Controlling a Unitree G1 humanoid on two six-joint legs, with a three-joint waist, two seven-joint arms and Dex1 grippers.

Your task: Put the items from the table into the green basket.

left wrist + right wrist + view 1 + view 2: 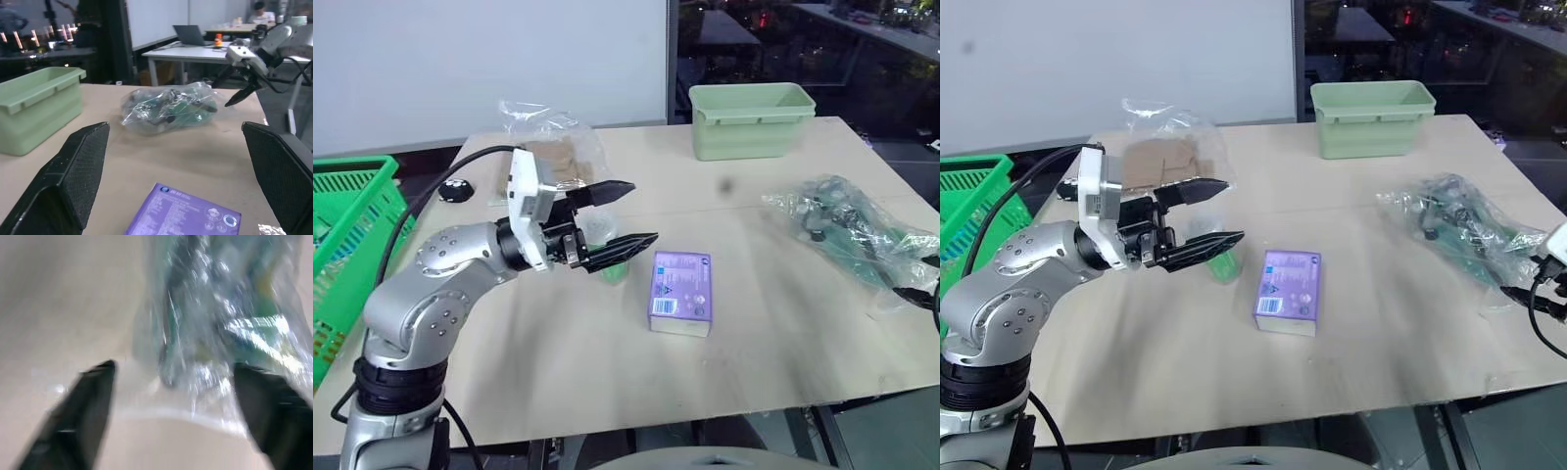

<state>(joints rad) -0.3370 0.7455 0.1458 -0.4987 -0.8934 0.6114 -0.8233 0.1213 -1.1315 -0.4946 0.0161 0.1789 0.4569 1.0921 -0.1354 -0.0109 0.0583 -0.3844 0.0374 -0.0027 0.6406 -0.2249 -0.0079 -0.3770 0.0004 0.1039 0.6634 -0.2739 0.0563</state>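
Note:
My left gripper [641, 211] hovers open and level above the table [558, 372], fingers pointing right. Just behind its fingertips stands the green tube [1220, 260], partly hidden. The flat purple box [680, 291] lies a little right of that gripper, and the left wrist view has it [186, 215] low between the wide-spread fingers. The crinkly clear bag [852, 230] of green and dark objects rests near the table's right edge. My right gripper [176, 382] is open beside that bag [230, 323], nothing clamped in it. The green basket [342, 225] stands off the table's left side.
A pale sage tub [751, 119] sits at the table's far edge. Another clear bag with brown contents [548, 157] lies at the back left, with a small black object [458, 191] beside it. Bare tabletop stretches along the front.

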